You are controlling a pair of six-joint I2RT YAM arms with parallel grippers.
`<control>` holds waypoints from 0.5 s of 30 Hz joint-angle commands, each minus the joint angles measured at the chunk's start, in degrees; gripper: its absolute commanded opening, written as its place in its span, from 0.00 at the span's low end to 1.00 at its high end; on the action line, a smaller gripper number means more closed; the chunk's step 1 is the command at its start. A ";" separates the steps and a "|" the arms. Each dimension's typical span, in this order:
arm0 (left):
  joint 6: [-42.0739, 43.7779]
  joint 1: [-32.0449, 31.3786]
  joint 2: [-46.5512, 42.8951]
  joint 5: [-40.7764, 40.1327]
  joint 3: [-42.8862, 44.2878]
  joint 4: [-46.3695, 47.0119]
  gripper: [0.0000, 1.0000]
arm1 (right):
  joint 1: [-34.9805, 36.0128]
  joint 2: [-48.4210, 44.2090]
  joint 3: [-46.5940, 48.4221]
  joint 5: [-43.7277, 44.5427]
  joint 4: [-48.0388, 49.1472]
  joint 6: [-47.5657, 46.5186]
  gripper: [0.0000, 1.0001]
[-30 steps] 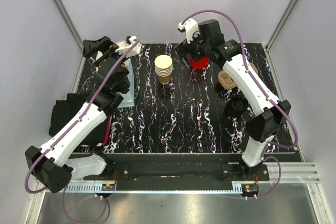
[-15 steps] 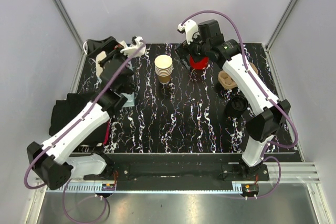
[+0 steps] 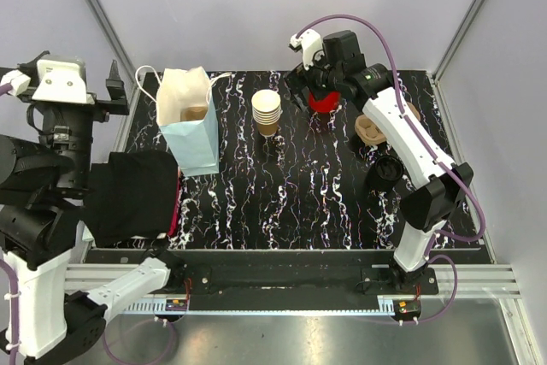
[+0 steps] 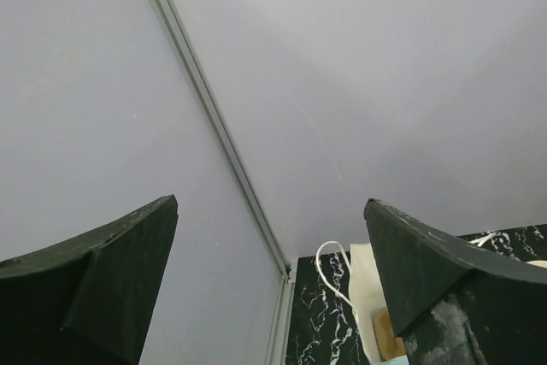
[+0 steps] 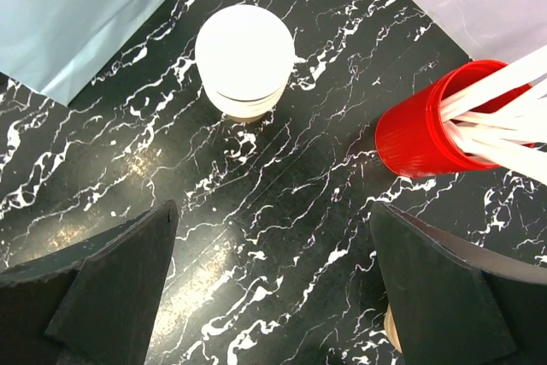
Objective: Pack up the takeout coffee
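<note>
One brown kraft cup (image 3: 196, 113) sits inside the single pale blue paper bag (image 3: 195, 141) at the far left of the table (image 3: 282, 203). One round black lid (image 3: 385, 170) lies well apart, by the right arm. The left gripper (image 4: 269, 203) is up high, spread wide and empty. The right gripper (image 5: 273, 211), also wide and empty, hangs between one cup stack (image 5: 244, 59) and one red cup of white sticks (image 5: 423, 130)

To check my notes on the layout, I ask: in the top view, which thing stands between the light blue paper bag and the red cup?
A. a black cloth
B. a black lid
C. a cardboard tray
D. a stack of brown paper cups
D: the stack of brown paper cups stands on the table with the paper bag on its left and the red cup on its right.
</note>
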 commanded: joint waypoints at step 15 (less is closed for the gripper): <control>-21.09 6.27 2.37 24.91 -13.63 -6.62 0.99 | -0.12 4.57 6.74 12.38 6.02 7.10 0.93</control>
